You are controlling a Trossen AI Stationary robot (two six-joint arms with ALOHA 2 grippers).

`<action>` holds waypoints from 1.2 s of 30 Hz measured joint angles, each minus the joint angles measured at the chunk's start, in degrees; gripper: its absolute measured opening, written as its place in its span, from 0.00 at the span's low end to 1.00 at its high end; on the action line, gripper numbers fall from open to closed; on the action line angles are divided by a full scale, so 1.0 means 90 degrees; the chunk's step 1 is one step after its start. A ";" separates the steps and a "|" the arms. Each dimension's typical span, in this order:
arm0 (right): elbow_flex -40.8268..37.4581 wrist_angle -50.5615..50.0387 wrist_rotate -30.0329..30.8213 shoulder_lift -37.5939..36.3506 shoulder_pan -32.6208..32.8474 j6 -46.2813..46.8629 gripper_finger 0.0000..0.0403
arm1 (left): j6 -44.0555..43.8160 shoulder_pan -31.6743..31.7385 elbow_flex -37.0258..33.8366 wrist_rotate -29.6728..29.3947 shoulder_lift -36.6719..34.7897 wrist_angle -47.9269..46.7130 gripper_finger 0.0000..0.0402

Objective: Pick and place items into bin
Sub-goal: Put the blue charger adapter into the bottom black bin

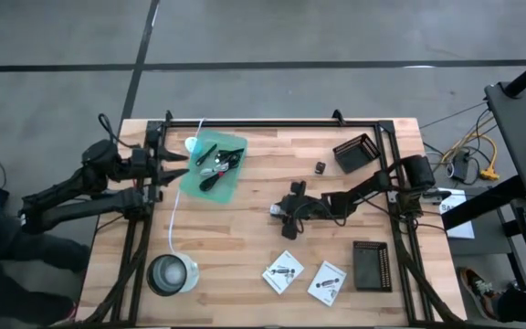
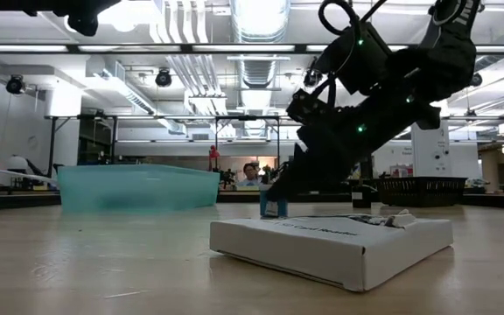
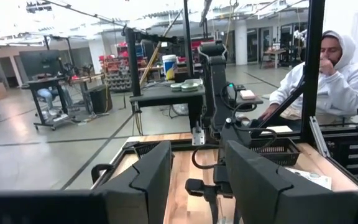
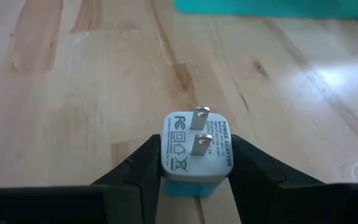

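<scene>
Right wrist view: right jaws (image 4: 196, 163) pinch boxy white two-pronged power adapter (image 4: 197, 145); left jaws (image 3: 197, 180) spread.

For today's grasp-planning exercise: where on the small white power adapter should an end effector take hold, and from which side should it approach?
Grip the power adapter across its two flat opposite side walls, coming from the end with the prongs. The right end effector already does this: its fingers press the smooth parallel sides, leaving the two metal prongs on the printed face clear.

bin (image 1: 214, 168) left (items inside) | adapter (image 1: 276, 211) mid-table | packets (image 1: 305, 276) near edge
</scene>
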 joint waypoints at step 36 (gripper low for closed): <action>0.0175 -0.5388 -0.0292 -0.4231 0.3383 0.3073 0.34 | 0.0001 -0.0003 -0.0005 0.0004 0.0348 0.0031 0.34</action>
